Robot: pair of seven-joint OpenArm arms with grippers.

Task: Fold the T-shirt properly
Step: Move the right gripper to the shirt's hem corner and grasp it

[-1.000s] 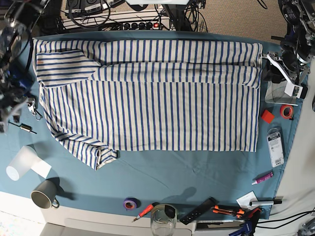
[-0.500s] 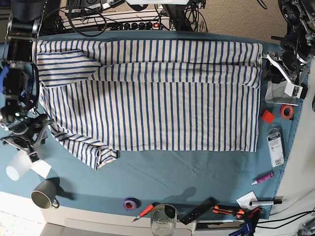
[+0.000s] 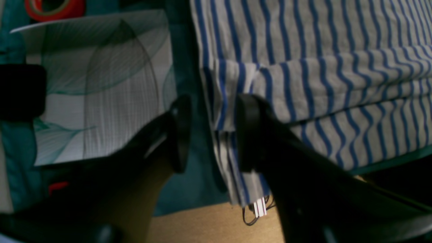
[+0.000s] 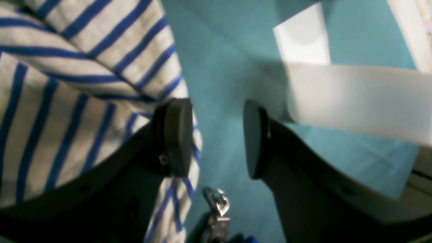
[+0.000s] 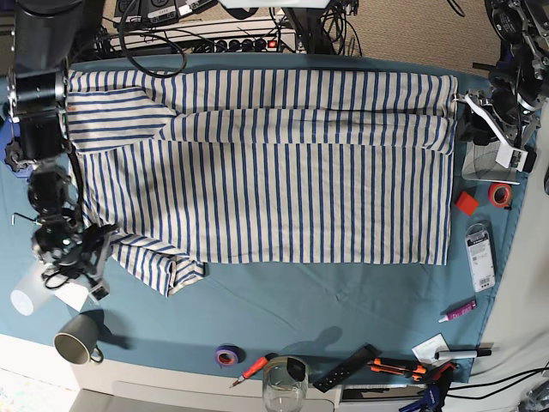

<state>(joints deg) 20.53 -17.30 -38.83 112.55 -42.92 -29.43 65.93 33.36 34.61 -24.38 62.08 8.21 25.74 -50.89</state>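
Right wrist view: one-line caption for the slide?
Open right gripper poised at the striped T-shirt edge over teal cloth.

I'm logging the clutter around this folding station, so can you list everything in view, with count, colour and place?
T-shirt: 1, cream with blue stripes, lying partly folded on the teal cloth.
Teal cloth: 1, covers the table.
Mug: 1, grey, near-left corner.
Plastic cup: 1, translucent white, lying on its side at the left edge.
Tape rolls: 2, purple at the near edge, red at the right edge.
Glass: 1, clear, near edge, centre.
Screwdriver: 1, red handle, beside the purple tape.
Marker: 1, pink, right side.
Red block: 1, beside the red tape.
Left gripper: open, straddling the shirt's hem corner.
Right gripper: open, at the sleeve's edge.
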